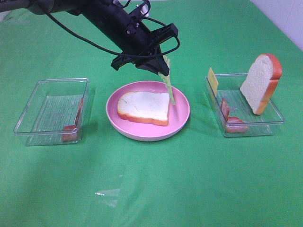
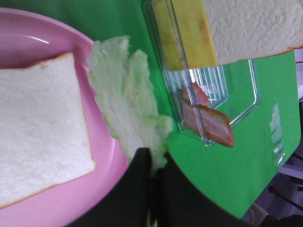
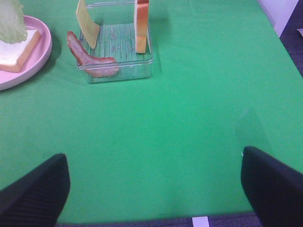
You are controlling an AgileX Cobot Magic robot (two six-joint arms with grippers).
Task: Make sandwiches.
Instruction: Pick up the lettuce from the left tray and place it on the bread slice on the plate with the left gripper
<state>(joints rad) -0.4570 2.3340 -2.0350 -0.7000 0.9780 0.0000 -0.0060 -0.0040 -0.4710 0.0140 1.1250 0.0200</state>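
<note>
A white bread slice (image 1: 144,106) lies flat on the round pink plate (image 1: 147,135). My left gripper (image 1: 163,71) is shut on a pale green lettuce leaf (image 1: 168,87), which hangs over the plate's right side, beside the bread. In the left wrist view the black fingers (image 2: 142,165) pinch the leaf's (image 2: 125,94) end. The right tray (image 1: 265,118) holds a second bread slice (image 1: 260,82) leaning upright, a yellow cheese slice (image 1: 213,81) and bacon (image 1: 232,120). My right gripper (image 3: 154,158) is open and empty above the green cloth, short of that tray (image 3: 123,47).
A clear tray (image 1: 33,113) at the left holds a bacon strip (image 1: 73,127). The left arm reaches in from the top left over the plate. Green cloth covers the table, whose right edge shows at the far right.
</note>
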